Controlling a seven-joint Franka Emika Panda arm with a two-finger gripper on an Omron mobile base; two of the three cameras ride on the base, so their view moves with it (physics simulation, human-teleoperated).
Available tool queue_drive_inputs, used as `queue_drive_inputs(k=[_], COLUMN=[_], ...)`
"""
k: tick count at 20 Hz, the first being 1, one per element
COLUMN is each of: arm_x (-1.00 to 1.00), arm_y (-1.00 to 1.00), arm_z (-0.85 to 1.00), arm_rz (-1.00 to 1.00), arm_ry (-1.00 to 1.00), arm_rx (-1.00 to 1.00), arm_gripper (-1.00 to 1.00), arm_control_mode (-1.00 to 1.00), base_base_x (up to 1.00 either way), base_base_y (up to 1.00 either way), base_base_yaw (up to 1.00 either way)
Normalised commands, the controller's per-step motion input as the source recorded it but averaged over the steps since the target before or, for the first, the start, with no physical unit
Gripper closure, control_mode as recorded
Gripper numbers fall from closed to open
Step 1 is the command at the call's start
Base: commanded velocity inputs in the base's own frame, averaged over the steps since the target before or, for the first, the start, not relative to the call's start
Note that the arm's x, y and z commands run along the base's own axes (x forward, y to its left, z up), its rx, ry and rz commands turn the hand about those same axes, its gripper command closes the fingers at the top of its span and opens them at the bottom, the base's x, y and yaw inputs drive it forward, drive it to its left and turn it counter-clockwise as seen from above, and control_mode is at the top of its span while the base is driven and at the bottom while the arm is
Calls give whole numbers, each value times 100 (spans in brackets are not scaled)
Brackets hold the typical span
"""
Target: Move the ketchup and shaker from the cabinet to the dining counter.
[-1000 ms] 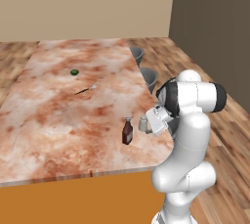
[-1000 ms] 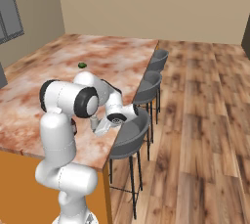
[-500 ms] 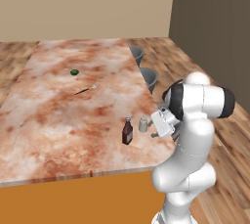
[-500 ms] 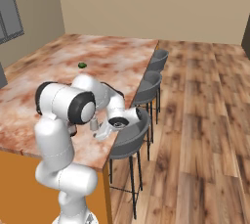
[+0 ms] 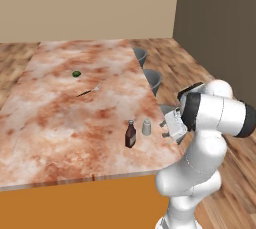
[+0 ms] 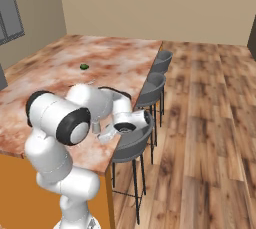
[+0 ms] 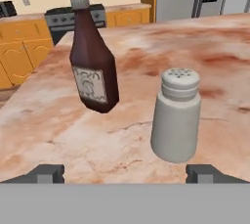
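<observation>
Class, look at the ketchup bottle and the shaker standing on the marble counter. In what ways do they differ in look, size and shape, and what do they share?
Colour: the ketchup bottle is dark reddish-brown; the shaker is light grey.
Height: the bottle is taller than the shaker.
Shape: the bottle narrows to a thin neck with a small cap; the shaker is a plain cylinder with a rounded, perforated top.
Label: the bottle has a pale label; the shaker has none.
Shared: both stand upright, side by side but apart, near the counter edge.

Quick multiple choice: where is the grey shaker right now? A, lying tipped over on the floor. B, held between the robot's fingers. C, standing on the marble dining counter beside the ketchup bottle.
C: the shaker stands upright on the dining counter, next to the ketchup, free of the open fingers.
</observation>
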Motion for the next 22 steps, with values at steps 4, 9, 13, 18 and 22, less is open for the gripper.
queue_drive_inputs(k=[4, 9, 13, 18, 22], arm_x=[-41, -48, -50, -39, -25], arm_y=[-5, 0, 0, 3, 14], arm_z=[52, 45, 42, 52, 65], arm_rz=[-23, -23, -25, -20, -10], arm_ry=[12, 7, 9, 17, 27], arm_rx=[0, -1, 0, -10, -20], arm_gripper=[-100, -100, -100, -100, -100], arm_control_mode=[-100, -100, -100, -100, -100], base_base_x=[0, 0, 0, 0, 0], base_base_y=[0, 0, 0, 0, 0], base_base_yaw=[0, 0, 0, 0, 0])
